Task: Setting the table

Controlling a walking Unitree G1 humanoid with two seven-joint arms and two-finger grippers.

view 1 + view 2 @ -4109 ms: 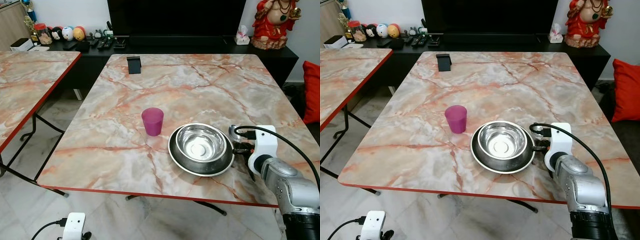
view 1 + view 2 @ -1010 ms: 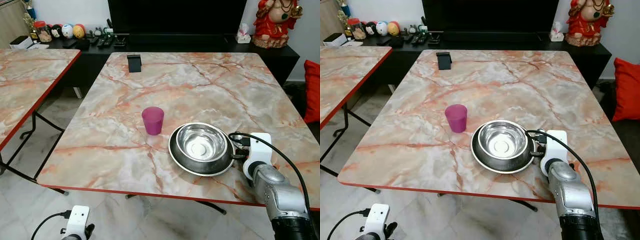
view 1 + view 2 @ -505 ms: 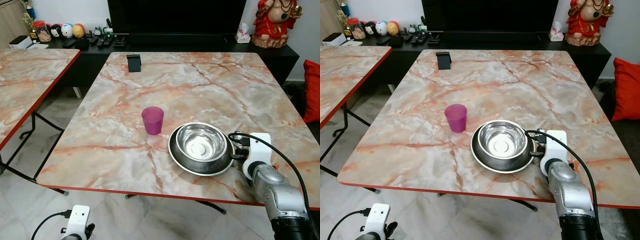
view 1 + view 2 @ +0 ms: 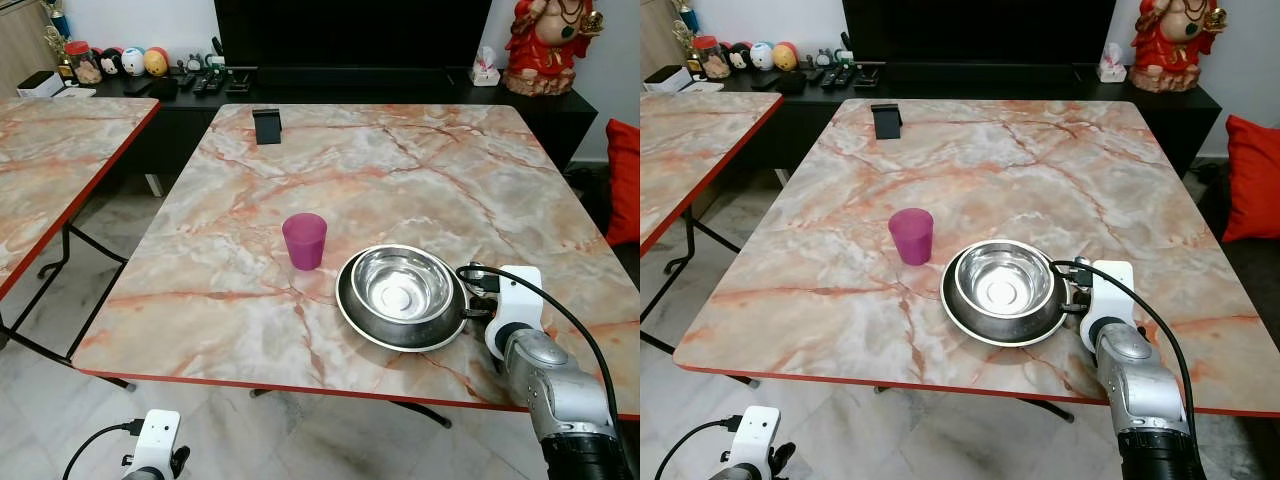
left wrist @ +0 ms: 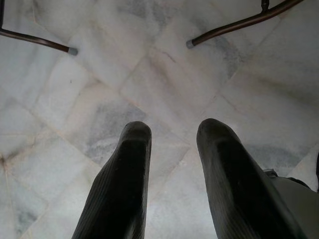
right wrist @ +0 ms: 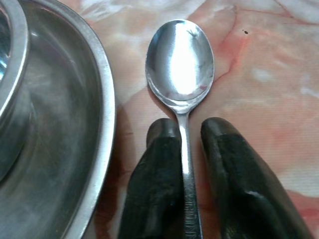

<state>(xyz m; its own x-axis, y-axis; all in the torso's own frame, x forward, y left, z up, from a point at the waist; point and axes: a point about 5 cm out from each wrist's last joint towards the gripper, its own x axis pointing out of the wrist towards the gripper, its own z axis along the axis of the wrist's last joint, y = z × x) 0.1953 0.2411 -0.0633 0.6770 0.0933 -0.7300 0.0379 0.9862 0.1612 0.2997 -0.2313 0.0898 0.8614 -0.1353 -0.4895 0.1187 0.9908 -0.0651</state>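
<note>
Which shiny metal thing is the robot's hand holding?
None; the spoon isn't gripped. Its thin handle runs between the right gripper fingers, beside the plate. The bowl sits on that plate, ungripped.

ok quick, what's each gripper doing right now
Left gripper: open, holding nothing, hanging over the floor.
Right gripper: jaws around the spoon handle, beside the plate.

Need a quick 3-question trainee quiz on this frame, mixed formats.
1. True or false: the steel bowl sits inside the round metal plate.
2. Multiple choice: the spoon between the right end effector fingers lies (A) in the bowl, (B) on the table beside the plate, (C) in the purple cup.
3. Fill in: the left end effector hangs over the ____.

Key: 1 true; 2 B; 3 floor.
</note>
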